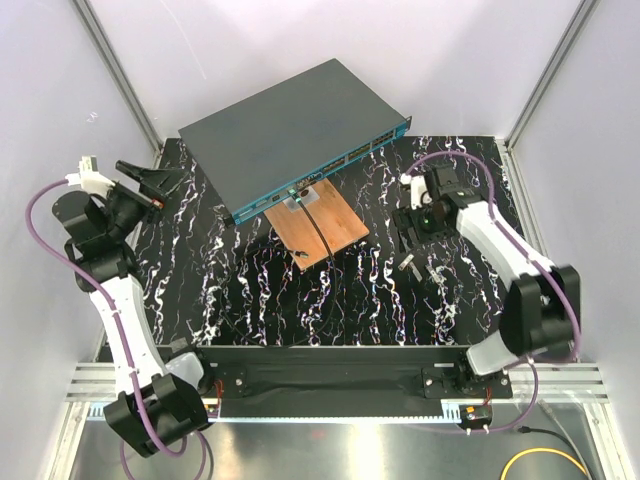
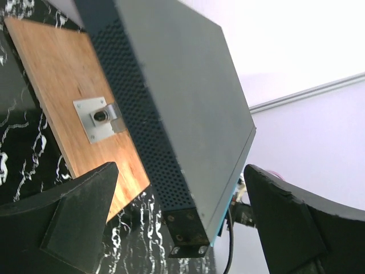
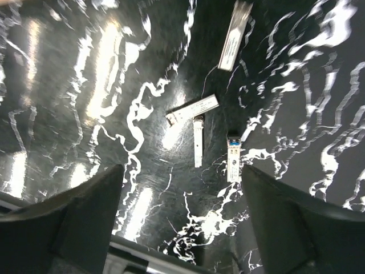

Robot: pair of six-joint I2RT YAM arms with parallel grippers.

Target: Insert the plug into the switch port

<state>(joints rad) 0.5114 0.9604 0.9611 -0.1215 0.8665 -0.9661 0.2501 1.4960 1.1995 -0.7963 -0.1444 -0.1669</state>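
1. Top external view: left claw [image 1: 168, 184] has its fingers spread apart with nothing between them. Right claw [image 1: 411, 236] points down at the table, fingers likewise apart, holding nothing.
2. Large flat rectangular dark grey metal switch [image 1: 290, 130] lies just ahead of the left claw, set diagonally on the black white-veined marble-pattern table [image 1: 230, 290]. Its narrow teal-blue front face [image 1: 335, 165], with rows of small ports, is turned toward the right claw's side.
3. Flat copper-brown rectangular board [image 1: 325, 228] lies between the two claws, one edge just beside the teal face. A small silver metal bracket [image 1: 300, 199] sits at that edge, and a thin black cable [image 1: 322, 238] runs from it across the board.
4. Left wrist view: the switch's perforated end wall and grey lid fill the gap ahead of the left claw [image 2: 179, 177]. Both black fingers [image 2: 74, 222] are clear of it. Board and bracket show beyond one finger.
5. Right wrist view: four small silver rectangular metal plugs lie on the table under the right claw [image 3: 182, 171], none touched by its fingers.
6. Blue-tabbed plug [image 3: 233, 158] lies closest to one fingertip. Slim plug [image 3: 197, 142] lies mid-gap, its far end meeting the angled plug [image 3: 193, 110]. Longest plug [image 3: 235, 34] lies farthest ahead, apart from the rest.
7. Top view again: the plugs lie on the right claw's side, well apart from the switch.
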